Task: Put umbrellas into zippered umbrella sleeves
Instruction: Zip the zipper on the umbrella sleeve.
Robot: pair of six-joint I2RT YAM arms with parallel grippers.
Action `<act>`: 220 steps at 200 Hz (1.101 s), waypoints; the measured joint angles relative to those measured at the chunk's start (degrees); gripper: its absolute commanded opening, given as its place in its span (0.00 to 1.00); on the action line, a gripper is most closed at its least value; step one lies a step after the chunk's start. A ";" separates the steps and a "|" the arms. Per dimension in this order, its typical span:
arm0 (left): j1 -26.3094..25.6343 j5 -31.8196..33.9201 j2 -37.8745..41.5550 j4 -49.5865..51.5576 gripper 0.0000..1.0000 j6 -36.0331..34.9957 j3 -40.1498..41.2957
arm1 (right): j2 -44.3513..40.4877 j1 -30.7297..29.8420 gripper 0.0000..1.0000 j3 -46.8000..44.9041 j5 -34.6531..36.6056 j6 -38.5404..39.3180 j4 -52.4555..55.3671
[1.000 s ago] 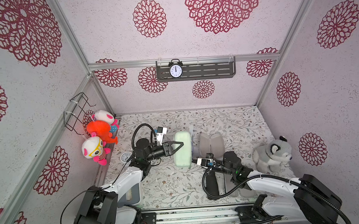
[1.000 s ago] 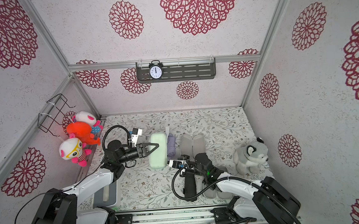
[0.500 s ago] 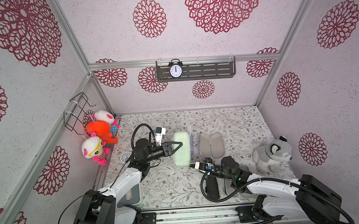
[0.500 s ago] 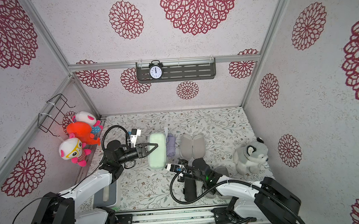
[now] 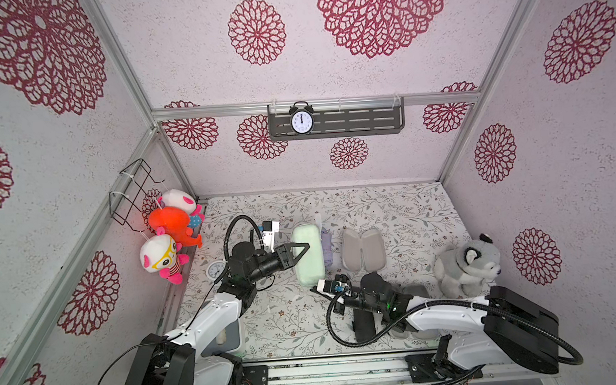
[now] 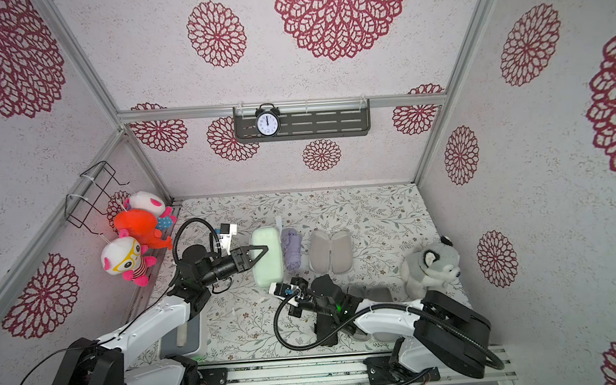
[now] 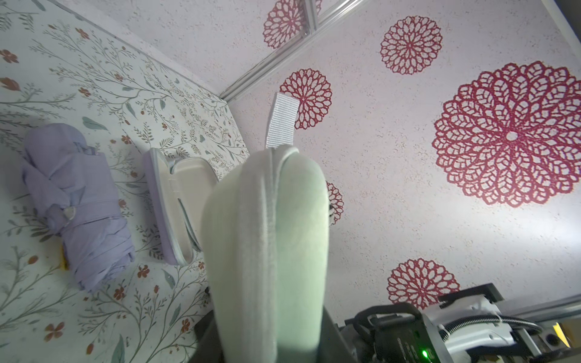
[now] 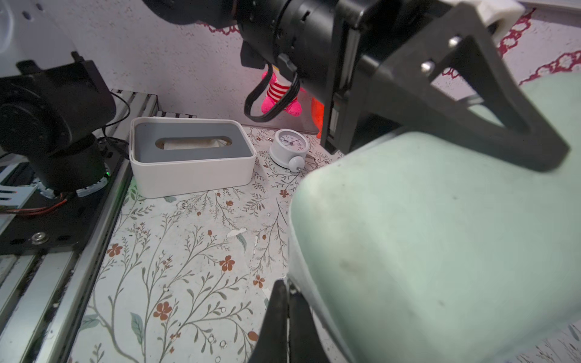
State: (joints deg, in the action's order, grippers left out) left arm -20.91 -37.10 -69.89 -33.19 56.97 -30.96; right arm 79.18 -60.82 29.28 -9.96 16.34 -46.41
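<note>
The mint green sleeve (image 5: 309,261) (image 6: 266,260) (image 7: 267,235) is closed, and my left gripper (image 5: 299,252) (image 6: 258,254) is shut across its middle, one finger over it. My right gripper (image 8: 287,287) is shut at the seam of the sleeve's (image 8: 440,235) near end, on what looks like its small zipper pull. In both top views the wrist camera hides those fingers. The lilac umbrella (image 5: 327,249) (image 6: 291,251) (image 7: 75,207) lies beside the sleeve. Past it, the lilac sleeve (image 5: 363,250) (image 6: 330,252) (image 7: 176,201) lies open. A black umbrella (image 5: 362,324) (image 6: 326,328) lies under my right arm, next to an open grey-lined sleeve (image 5: 413,293).
A white and grey tissue box (image 8: 191,157) (image 5: 231,337) stands at the front left, with a small white clock (image 8: 289,146) (image 5: 216,270) behind it. A husky plush (image 5: 465,264) sits at the right. Plush toys (image 5: 169,224) hang on the left wall.
My right gripper has moved toward the front and left, along the mint green sleeve's side to its near end. The left gripper and the sleeve have shifted slightly to the left.
</note>
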 measured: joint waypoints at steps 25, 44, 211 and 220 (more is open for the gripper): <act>-2.10 7.21 1.60 -0.02 0.01 -1.20 0.87 | 2.97 -0.76 0.00 2.84 2.99 -3.08 0.02; -3.52 13.18 3.67 -0.33 0.00 -2.51 1.99 | 4.98 -1.07 0.00 4.52 5.14 -5.73 -0.04; -8.37 39.82 15.30 -4.68 0.01 -5.07 11.04 | 13.51 -5.51 0.00 12.92 16.24 -19.47 -2.23; -8.37 40.28 15.21 -4.70 0.01 -5.09 11.04 | 13.92 -5.53 0.00 13.49 16.20 -20.04 -2.25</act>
State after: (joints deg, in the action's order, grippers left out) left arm -29.28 3.18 -54.68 -37.89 51.88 -19.92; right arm 93.10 -66.35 42.76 6.24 -3.70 -48.66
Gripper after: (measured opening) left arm 0.314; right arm 0.052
